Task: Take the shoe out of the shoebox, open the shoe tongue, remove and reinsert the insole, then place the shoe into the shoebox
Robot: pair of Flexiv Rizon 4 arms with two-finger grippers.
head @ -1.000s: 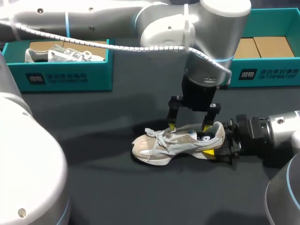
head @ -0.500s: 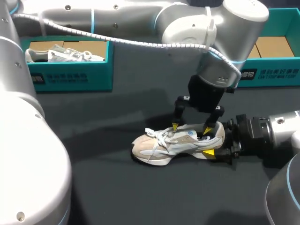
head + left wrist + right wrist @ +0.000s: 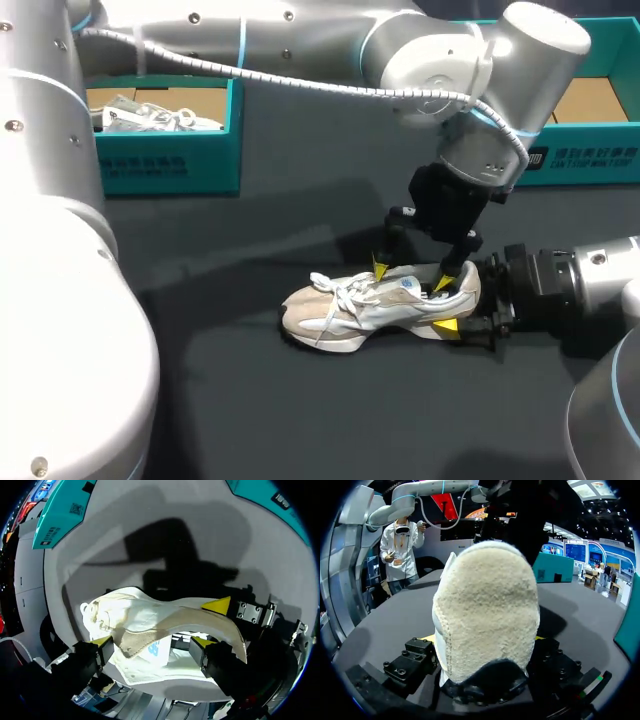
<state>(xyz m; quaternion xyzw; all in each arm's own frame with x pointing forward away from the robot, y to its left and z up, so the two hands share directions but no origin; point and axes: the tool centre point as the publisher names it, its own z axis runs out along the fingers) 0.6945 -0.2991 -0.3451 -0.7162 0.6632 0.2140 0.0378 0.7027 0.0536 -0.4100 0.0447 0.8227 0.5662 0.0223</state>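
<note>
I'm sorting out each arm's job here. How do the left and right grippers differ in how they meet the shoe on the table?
The left gripper points down over the shoe; the right gripper lies level behind its heel. The left's jaws stand open, tips near tongue and heel collar; the right's jaws are shut on the heel's sides. Both are yellow-tipped, at the shoe's rear half.

Shoe (image 3: 350, 310) (image 3: 140, 117): two. Shoebox (image 3: 165, 160) (image 3: 590, 155): two. Gripper (image 3: 411, 277) (image 3: 460, 300): two.

Cream and pale-grey shoe (image 3: 350, 305), teal shoebox (image 3: 165, 165), dark grey table (image 3: 250, 400)
</note>
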